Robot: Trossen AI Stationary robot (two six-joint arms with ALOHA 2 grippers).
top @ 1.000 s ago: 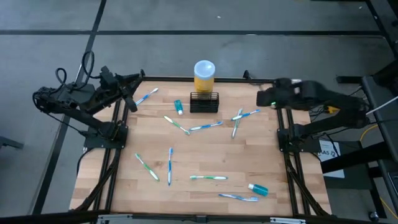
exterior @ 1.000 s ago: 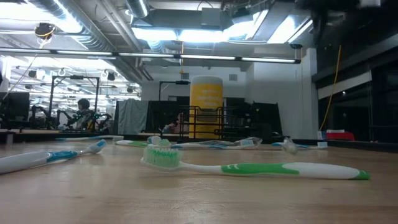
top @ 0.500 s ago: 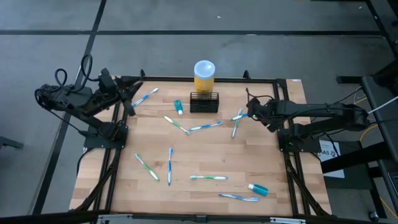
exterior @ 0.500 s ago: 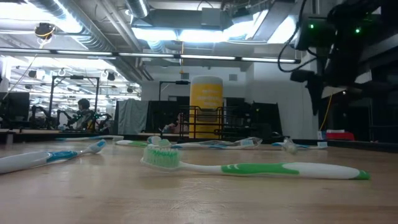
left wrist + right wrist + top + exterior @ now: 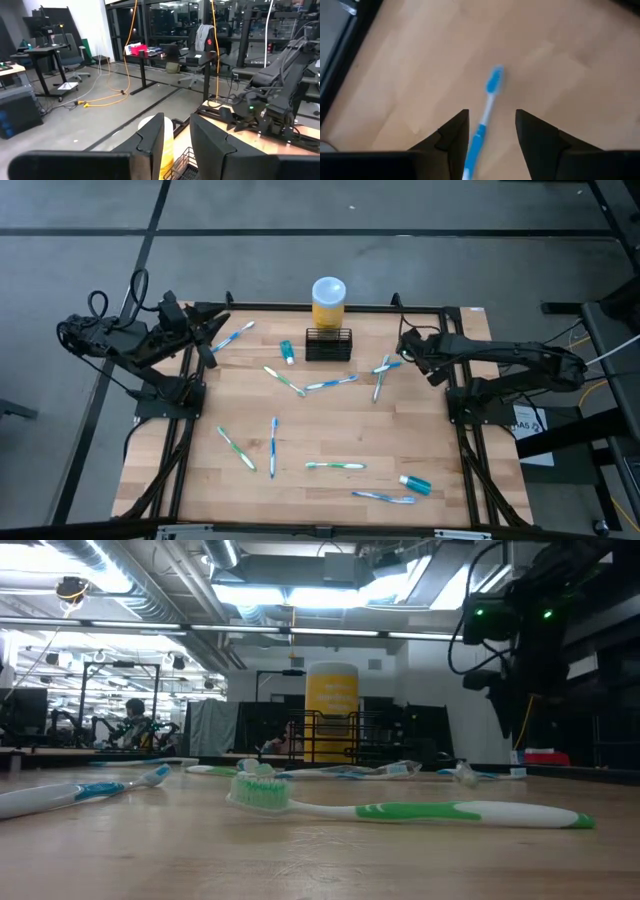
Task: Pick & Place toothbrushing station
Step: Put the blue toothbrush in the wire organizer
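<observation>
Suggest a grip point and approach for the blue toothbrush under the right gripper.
Grip the blue toothbrush mid-handle, coming straight down from above. It lies flat on the wooden table, so only its narrow sides are graspable, and the right gripper already hangs open with a finger on either side of the handle. The bristle head points away from the wrist, so closing here probably lands on the handle.

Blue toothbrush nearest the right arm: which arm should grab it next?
Right. The right gripper is open and hovers right above that blue toothbrush, which lies between its fingers in the wrist view. The left gripper waits at the table's far left corner.
</observation>
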